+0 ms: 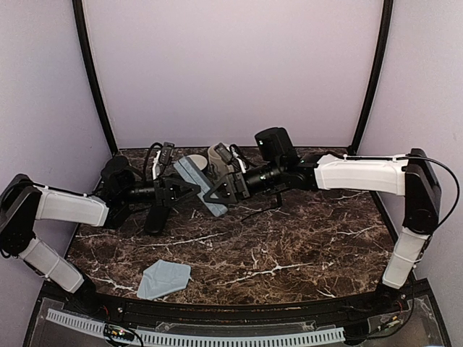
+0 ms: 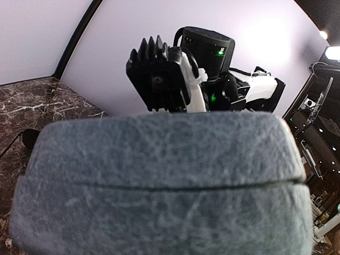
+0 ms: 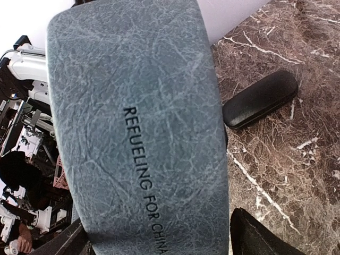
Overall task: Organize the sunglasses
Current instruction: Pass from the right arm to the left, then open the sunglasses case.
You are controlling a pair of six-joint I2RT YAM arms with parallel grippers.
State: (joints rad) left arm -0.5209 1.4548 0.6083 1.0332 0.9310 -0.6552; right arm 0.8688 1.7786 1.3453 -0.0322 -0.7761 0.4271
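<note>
A grey-blue hard case [image 1: 201,182] hangs tilted above the table's back centre, closed, between my two grippers. My left gripper [image 1: 182,192] is shut on its left end. In the left wrist view the case [image 2: 159,186] fills the lower frame and hides the fingers. My right gripper [image 1: 218,194] straddles the other end with jaws open. In the right wrist view a dark fingertip [image 3: 260,236] stands just off the edge of the case [image 3: 138,117]. A thin black wire-framed pair of sunglasses [image 1: 264,206] lies on the table under the right arm. The brownish pair is not clearly visible.
A black oval case [image 1: 155,217] lies on the marble under the left arm and shows beside the grey case in the right wrist view [image 3: 260,106]. A grey cloth [image 1: 163,279] sits near the front edge. A brownish-grey object [image 1: 215,153] lies behind the grippers.
</note>
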